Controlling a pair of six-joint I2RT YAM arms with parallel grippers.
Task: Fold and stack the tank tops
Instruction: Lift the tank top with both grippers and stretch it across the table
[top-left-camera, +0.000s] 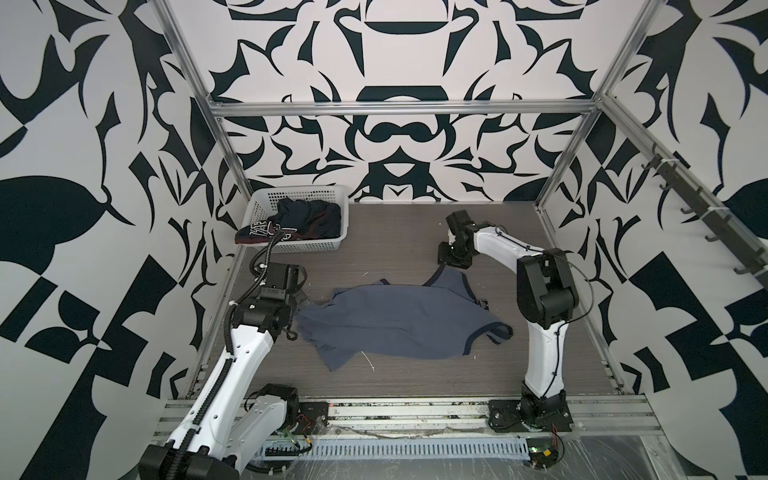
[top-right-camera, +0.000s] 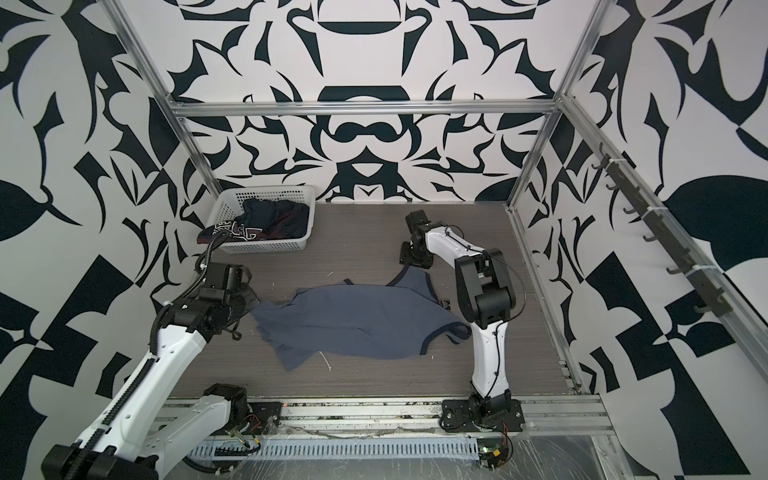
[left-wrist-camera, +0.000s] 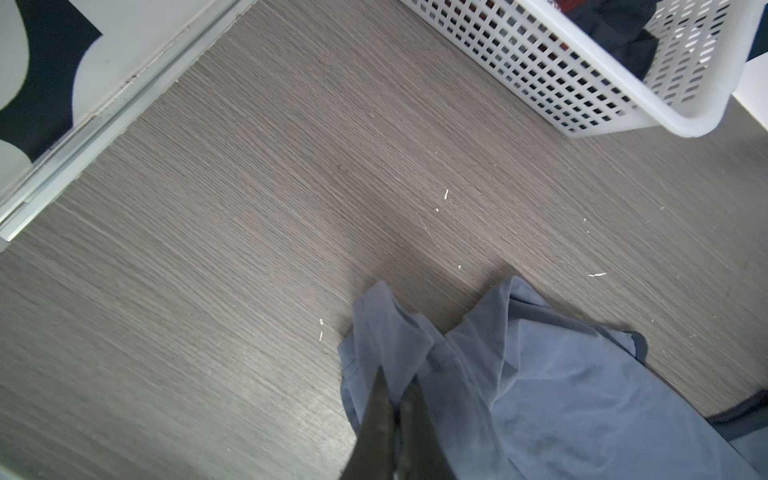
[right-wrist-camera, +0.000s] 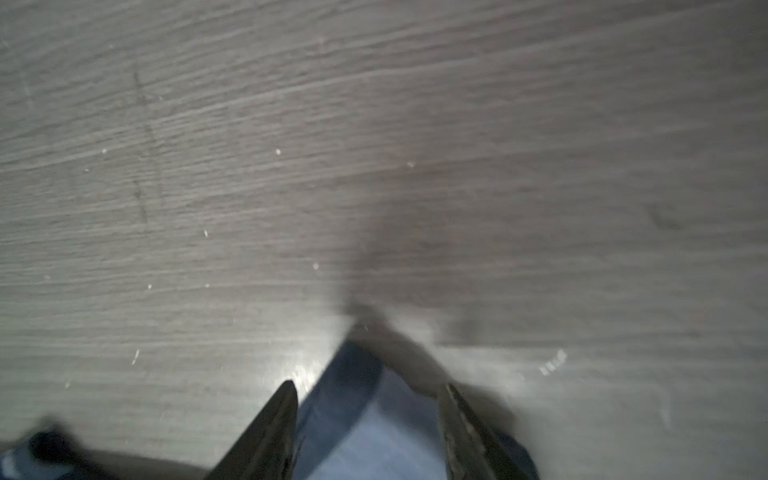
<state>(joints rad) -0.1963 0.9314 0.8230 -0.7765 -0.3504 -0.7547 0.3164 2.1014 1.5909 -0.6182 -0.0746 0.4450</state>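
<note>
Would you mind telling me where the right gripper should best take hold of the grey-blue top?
The far shoulder strap of the grey-blue top, from straight above. It lies flat and narrow on the table, and the right gripper hangs over it, jaws open. The left gripper is shut on the opposite end, so the cloth could probably be pulled taut.

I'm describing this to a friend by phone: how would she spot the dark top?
On the wood-grain table, look to the far left corner for the white perforated basket. The dark navy top is crumpled inside, spilling over its rim. Unlike the grey-blue top spread mid-table, it has red trim and white lettering.
</note>
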